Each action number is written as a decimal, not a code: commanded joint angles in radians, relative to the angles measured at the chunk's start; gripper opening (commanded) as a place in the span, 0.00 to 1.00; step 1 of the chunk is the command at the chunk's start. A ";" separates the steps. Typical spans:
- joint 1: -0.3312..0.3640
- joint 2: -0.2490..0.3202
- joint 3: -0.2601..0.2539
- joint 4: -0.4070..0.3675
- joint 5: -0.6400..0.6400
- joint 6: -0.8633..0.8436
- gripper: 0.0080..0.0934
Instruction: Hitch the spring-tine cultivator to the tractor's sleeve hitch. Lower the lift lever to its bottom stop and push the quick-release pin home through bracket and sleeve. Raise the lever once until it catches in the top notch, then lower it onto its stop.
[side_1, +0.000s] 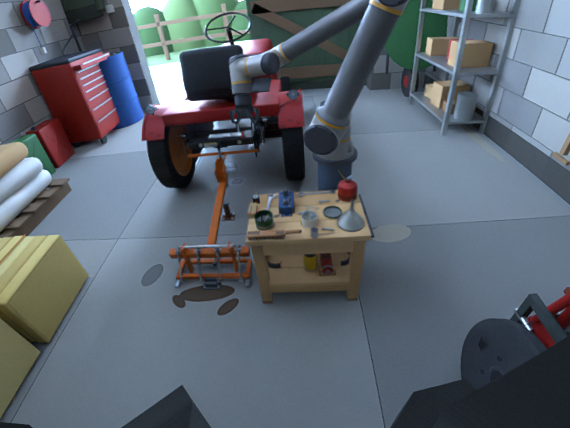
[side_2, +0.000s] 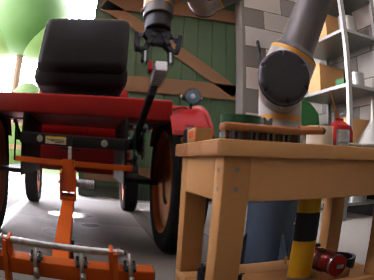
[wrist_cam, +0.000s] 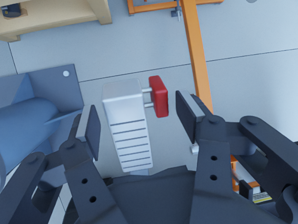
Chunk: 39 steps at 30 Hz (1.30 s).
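My gripper (wrist_cam: 138, 122) is open and holds nothing; it hangs just above the top of the lift lever (side_2: 150, 95), whose ribbed grey grip (wrist_cam: 126, 123) and red release button (wrist_cam: 158, 96) sit between the fingers. The lever stands raised at the tractor's (side_1: 220, 107) rear, beside the black seat (side_2: 82, 47). The orange spring-tine cultivator (side_1: 212, 260) lies on the floor behind the tractor. Its drawbar (side_1: 217, 200) runs up to the sleeve hitch (side_2: 68, 172). I cannot make out the quick-release pin.
A wooden workbench (side_1: 307, 240) with tools, a red can and a funnel stands right of the drawbar. My arm's base (side_1: 332, 165) is just behind it. A red tool chest (side_1: 75, 95) and boxes line the left wall, shelving (side_1: 455, 60) the right.
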 joint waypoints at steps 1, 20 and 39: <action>0.000 0.000 -0.001 0.000 0.000 0.000 0.70; 0.009 0.014 0.014 -0.032 0.001 0.010 0.70; 0.019 0.029 0.029 -0.066 0.003 0.020 0.70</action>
